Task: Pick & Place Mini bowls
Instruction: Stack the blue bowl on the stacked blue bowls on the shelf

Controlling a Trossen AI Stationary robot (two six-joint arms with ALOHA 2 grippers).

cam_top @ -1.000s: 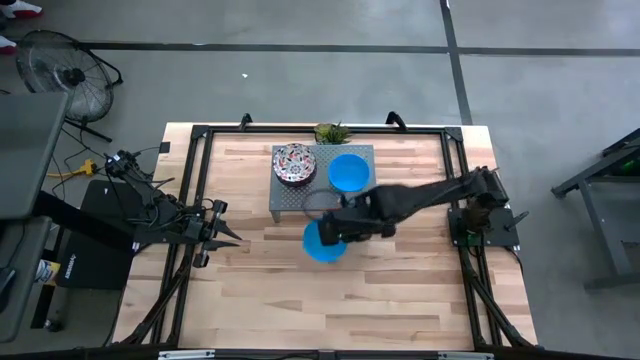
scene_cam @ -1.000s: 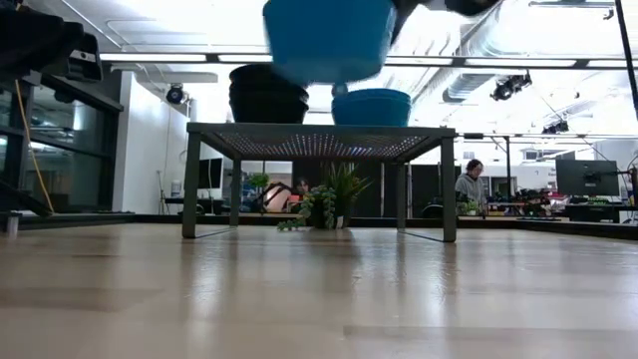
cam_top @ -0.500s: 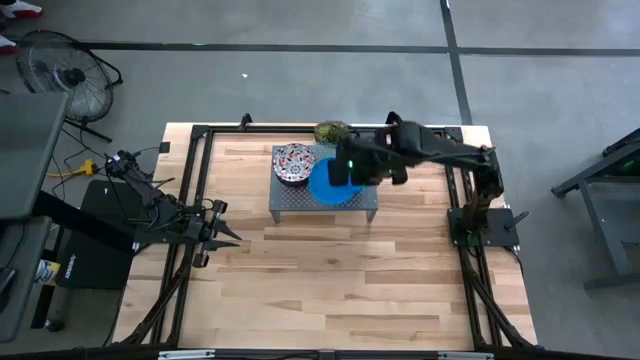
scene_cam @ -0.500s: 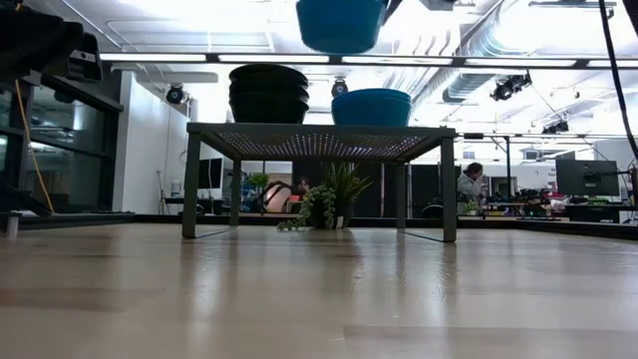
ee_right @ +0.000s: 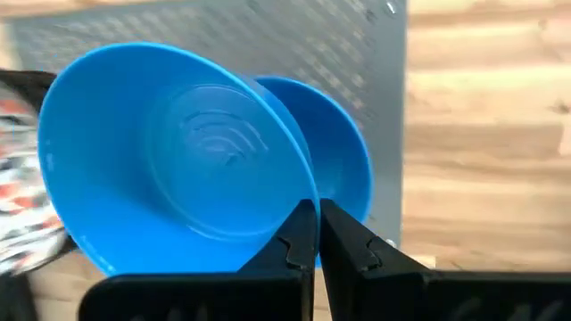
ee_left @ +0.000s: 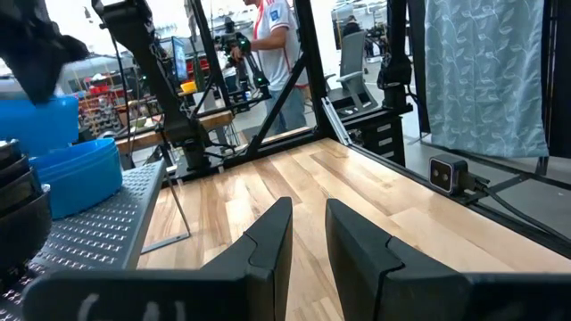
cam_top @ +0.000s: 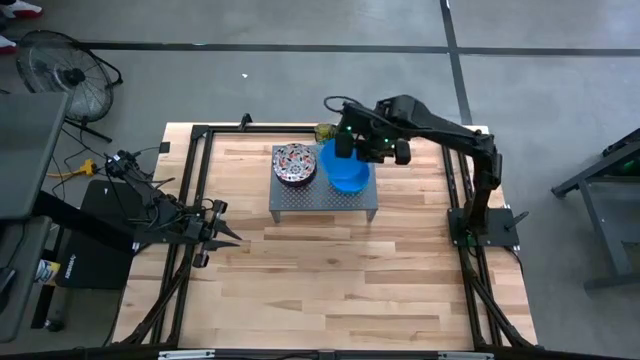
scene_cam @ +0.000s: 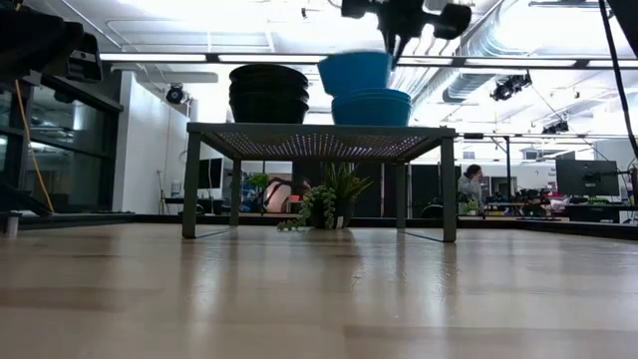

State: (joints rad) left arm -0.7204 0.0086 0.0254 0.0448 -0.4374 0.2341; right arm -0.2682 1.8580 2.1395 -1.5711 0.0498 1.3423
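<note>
Right wrist view: my right gripper has its jaws clamped on a blue bowl's rim, just above the blue stack on the rack. Next I'd lower and release. Left gripper idle, jaws slightly apart.

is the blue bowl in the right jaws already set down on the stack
Not yet: the held blue bowl hangs tilted just above the blue stack on the rack.

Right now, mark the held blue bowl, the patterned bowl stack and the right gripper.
held blue bowl (ee_right: 178, 169), right wrist view, inner floor.
patterned bowl stack (cam_top: 294, 163), high view, top bowl's inside.
right gripper (ee_right: 317, 234), right wrist view, between fingertips.
</note>
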